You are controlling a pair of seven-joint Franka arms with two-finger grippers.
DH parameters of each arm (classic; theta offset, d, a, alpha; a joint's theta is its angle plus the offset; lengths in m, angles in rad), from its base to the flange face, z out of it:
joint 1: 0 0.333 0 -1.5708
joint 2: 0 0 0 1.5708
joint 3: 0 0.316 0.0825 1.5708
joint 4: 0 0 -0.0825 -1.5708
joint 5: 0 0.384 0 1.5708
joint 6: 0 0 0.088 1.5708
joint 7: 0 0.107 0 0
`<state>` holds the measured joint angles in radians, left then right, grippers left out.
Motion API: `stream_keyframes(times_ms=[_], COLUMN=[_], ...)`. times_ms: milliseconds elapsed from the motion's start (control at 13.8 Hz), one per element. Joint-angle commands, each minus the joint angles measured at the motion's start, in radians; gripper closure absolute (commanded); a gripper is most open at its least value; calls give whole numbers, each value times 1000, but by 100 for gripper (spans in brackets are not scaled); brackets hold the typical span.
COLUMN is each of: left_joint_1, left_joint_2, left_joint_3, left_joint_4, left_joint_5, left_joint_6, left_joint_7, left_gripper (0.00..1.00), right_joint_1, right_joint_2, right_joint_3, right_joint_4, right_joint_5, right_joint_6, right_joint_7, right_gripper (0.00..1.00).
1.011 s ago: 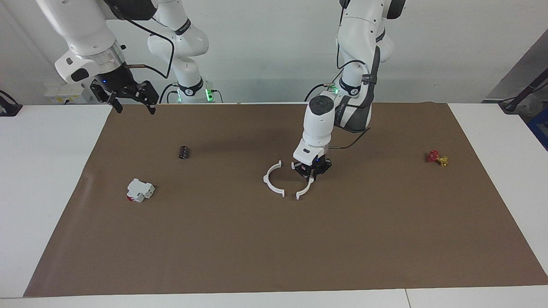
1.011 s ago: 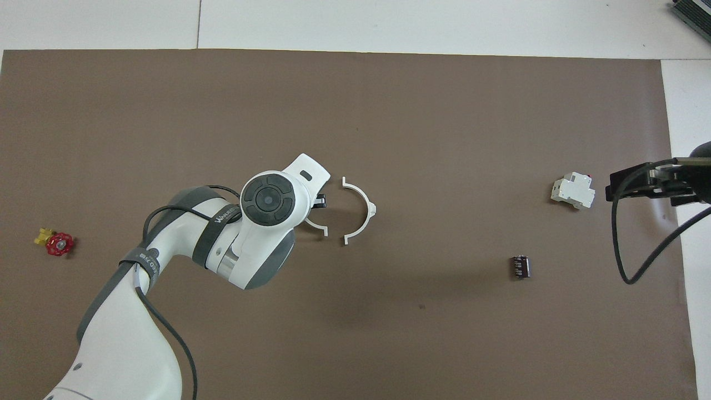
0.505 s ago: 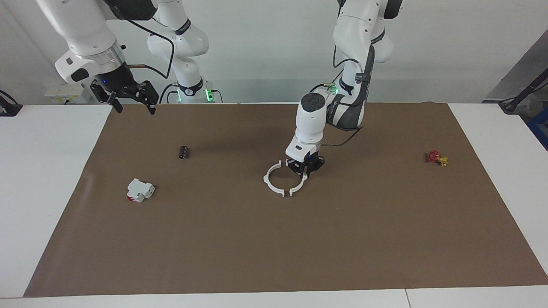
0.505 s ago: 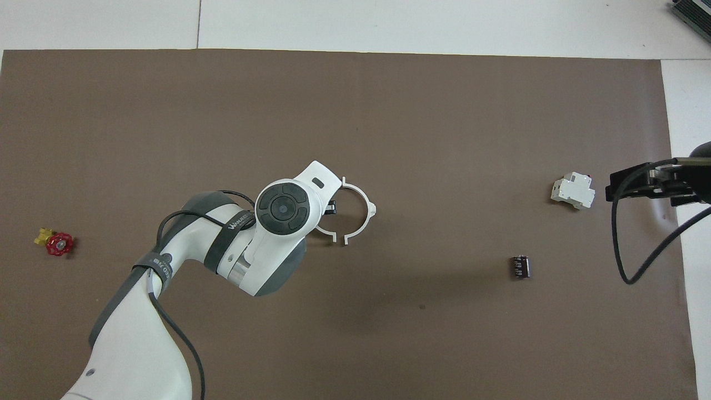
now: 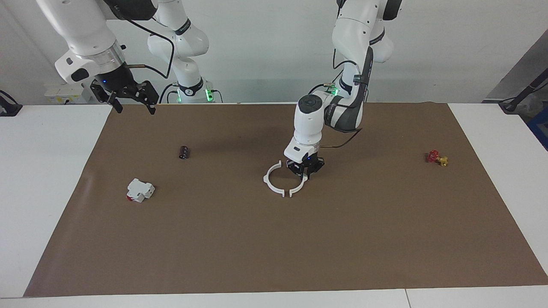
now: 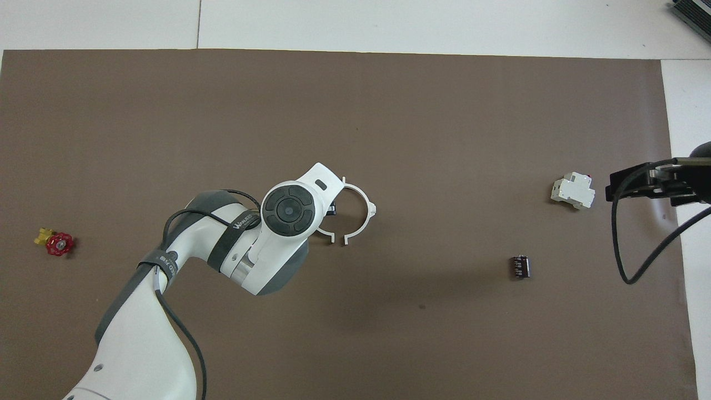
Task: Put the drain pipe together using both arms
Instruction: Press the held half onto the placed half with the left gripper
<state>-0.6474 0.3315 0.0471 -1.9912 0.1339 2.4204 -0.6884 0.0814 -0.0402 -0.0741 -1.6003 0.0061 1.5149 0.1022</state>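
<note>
The drain pipe lies as two white half-ring arcs at the middle of the brown mat. One arc (image 5: 269,180) (image 6: 365,206) rests free on the mat, on the side toward the right arm's end. My left gripper (image 5: 305,170) (image 6: 331,209) is down at the mat, shut on the other arc (image 5: 298,187) (image 6: 325,233). The two arcs face each other as a near ring, with a narrow gap between their end tabs. In the overhead view the left wrist hides most of the held arc. My right gripper (image 5: 134,109) (image 6: 617,186) hangs open and holds nothing, over the mat's edge at the right arm's end.
A white-and-red box (image 5: 140,190) (image 6: 572,191) and a small black cylinder (image 5: 184,152) (image 6: 520,266) lie toward the right arm's end. A red and yellow valve (image 5: 436,158) (image 6: 55,243) lies toward the left arm's end. The brown mat (image 5: 274,248) covers the white table.
My left gripper has slid its arc toward the free arc, narrowing the wide gap to a thin one. The right arm has not moved.
</note>
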Motion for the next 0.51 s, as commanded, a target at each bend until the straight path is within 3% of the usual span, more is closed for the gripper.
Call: stream_keyframes(times_ms=[0,433], left_joint_1=[-15,-15], left_joint_2=[21,35], left_joint_3=[13,11], left_joint_4=[17,17], left_joint_5=[26,27], left_joint_6=[34,59], left_joint_7=[-16,-13], left_gripper=[100,100], right_joint_1=[-5,-5], right_joint_2=[-1,-1], right_joint_3=[3,3], right_joint_4=[2,2], right_joint_5=[-9,-9], right_joint_6=[-16,-16], right_joint_7=[-22,-22], right_gripper=[0,0])
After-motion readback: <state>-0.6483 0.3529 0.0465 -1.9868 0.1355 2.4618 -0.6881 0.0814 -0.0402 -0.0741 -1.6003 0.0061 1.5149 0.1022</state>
